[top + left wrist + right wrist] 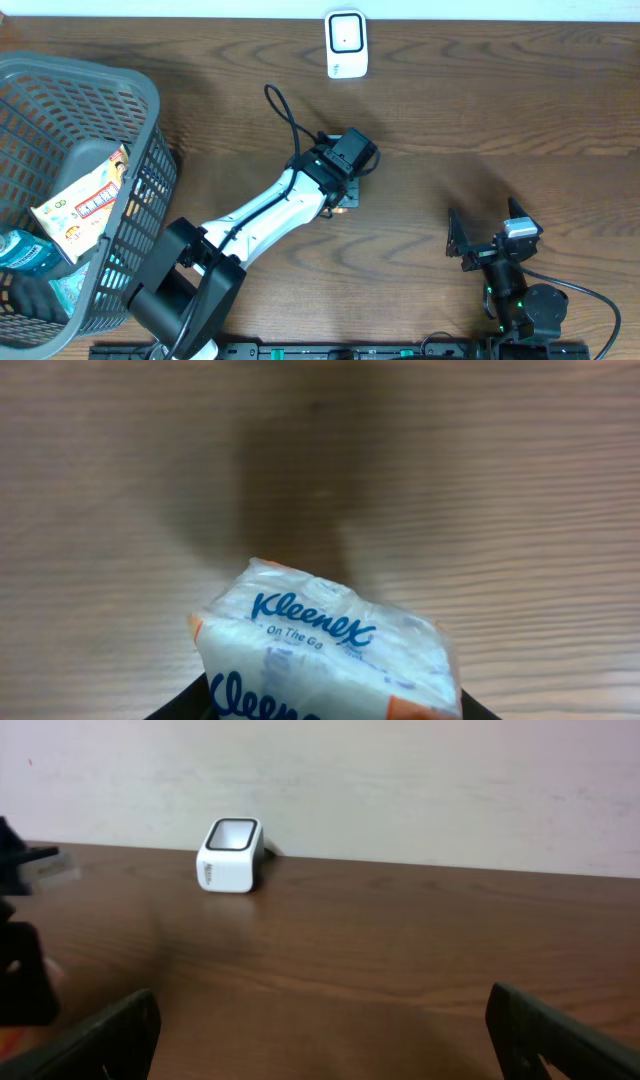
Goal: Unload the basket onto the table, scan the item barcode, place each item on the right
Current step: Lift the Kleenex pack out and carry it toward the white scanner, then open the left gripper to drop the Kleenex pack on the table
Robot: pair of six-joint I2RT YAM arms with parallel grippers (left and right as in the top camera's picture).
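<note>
The item is a white Kleenex tissue pack (330, 650) with blue lettering and orange corners. My left gripper (330, 712) is shut on it, with only dark jaw edges showing beside the pack at the bottom of the left wrist view. No barcode shows on the faces I see. From overhead, the left gripper (345, 192) hangs over mid-table and only a sliver of the pack (343, 201) peeks out beneath it. The white scanner (346, 44) stands at the table's far edge, apart from the pack, and the scanner (230, 854) is ahead and left of my right gripper (325, 1030), which is open and empty.
A grey mesh basket (150, 110) fills the left side, holding a wipes packet (85, 205) and a blue bottle (25, 255). The right gripper (487, 228) rests low at the right front. A black cable (285, 110) loops behind the left arm.
</note>
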